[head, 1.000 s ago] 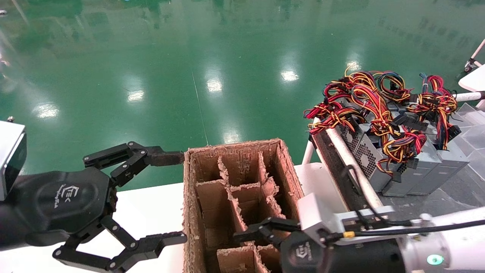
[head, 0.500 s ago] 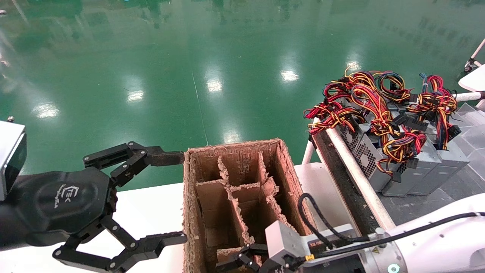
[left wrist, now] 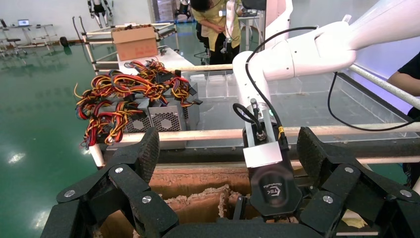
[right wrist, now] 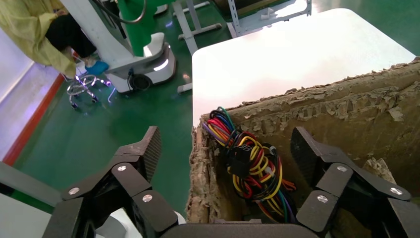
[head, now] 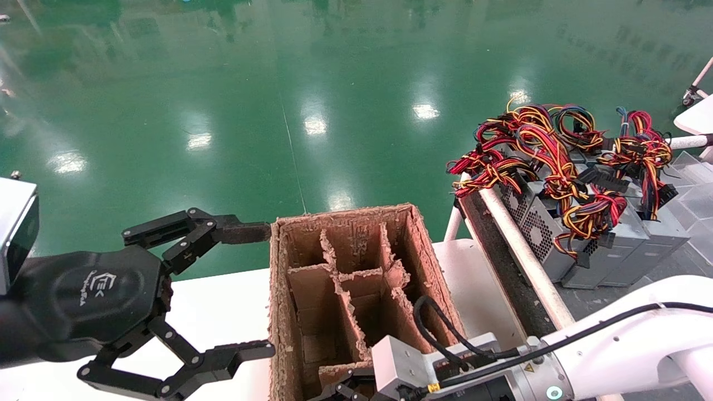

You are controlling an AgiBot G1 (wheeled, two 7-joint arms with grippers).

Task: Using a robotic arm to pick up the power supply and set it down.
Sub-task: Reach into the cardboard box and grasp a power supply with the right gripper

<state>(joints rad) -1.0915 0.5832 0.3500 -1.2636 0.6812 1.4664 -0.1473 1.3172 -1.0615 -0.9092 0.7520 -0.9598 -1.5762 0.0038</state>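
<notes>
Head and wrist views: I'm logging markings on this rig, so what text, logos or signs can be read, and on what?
"TEK": white logo on the left gripper's black palm; the small line beneath it is too small to read.
White logo on the right gripper's palm, seen in the left wrist view: too small to read.
Yellow warning triangle on the right arm's wrist collar: a symbol, no legible text.
Cardboard box and power supplies: no readable text.

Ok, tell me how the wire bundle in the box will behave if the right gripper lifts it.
Probably floppy: the wire bundle is loose looping strands, so it should sag and trail. It may snag, since it sits deep between the box's ragged walls. The open right gripper would likely hold the plug more surely than thin wires.
</notes>
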